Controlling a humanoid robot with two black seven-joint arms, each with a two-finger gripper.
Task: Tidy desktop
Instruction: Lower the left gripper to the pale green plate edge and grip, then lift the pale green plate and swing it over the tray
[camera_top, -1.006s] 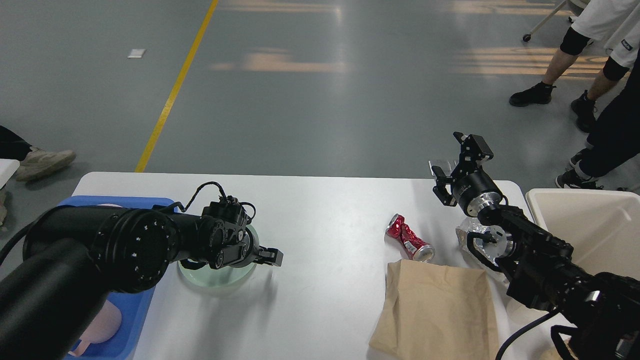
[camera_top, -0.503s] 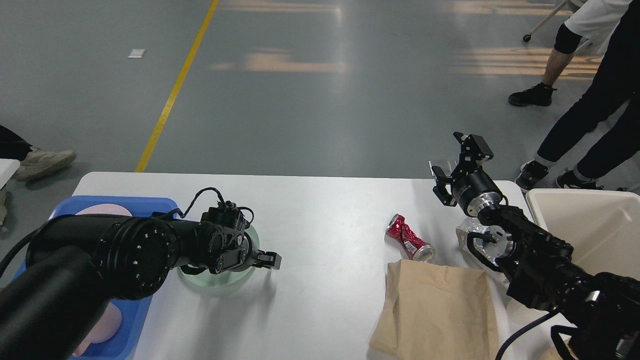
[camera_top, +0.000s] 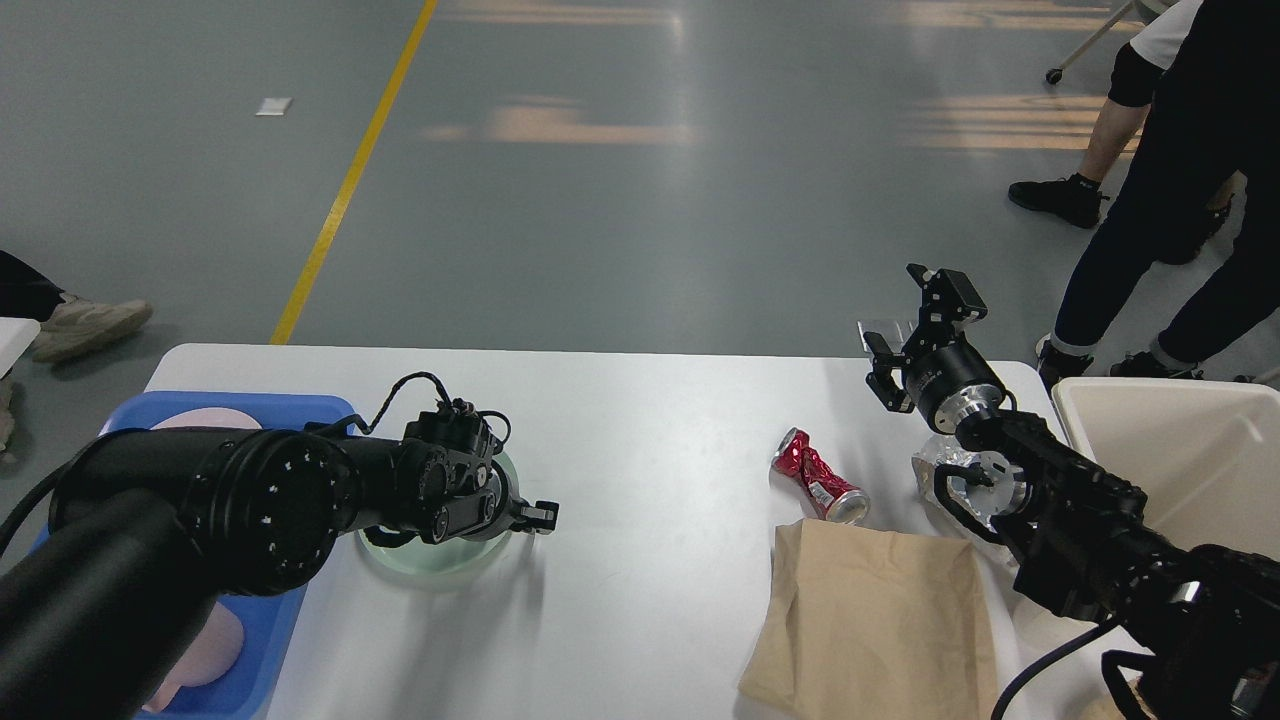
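The white desktop (camera_top: 640, 420) carries a pale green plate (camera_top: 440, 553) at the left, a crushed red can (camera_top: 818, 478) right of centre and a flat brown paper bag (camera_top: 870, 620) at the front right. My left gripper (camera_top: 535, 516) lies low over the plate's right rim, seen end-on, so its fingers cannot be told apart. My right gripper (camera_top: 912, 322) is raised above the desktop's far right edge, open and empty. Crumpled clear plastic (camera_top: 940, 468) lies partly behind the right arm.
A blue tray (camera_top: 265, 630) holding a pink mug and another pink dish sits at the left edge, mostly behind my left arm. A beige bin (camera_top: 1180, 460) stands off the right end. People's legs (camera_top: 1130, 230) move on the floor at the far right.
My left gripper has come down slightly over the green plate. The right arm has stayed put. The people at the far right have walked leftwards.
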